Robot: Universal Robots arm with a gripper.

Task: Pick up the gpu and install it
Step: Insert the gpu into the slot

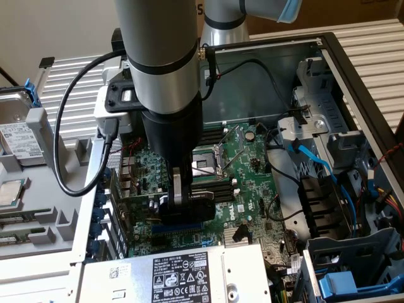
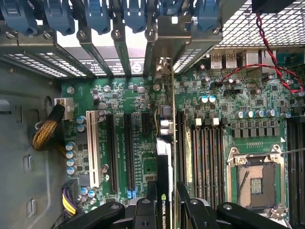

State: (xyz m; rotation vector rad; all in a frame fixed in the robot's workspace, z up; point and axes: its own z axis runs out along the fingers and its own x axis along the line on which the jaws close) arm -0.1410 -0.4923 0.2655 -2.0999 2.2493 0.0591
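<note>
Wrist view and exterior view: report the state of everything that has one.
claw, shut on the gpu.
gpu, held on edge over the motherboard; seating unclear.
CPU socket, empty.
white expansion slot, empty.
computer case, side open.

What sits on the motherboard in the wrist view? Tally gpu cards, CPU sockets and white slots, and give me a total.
gpu: 1
CPU socket: 1
white slot: 1
Total: 3
</note>
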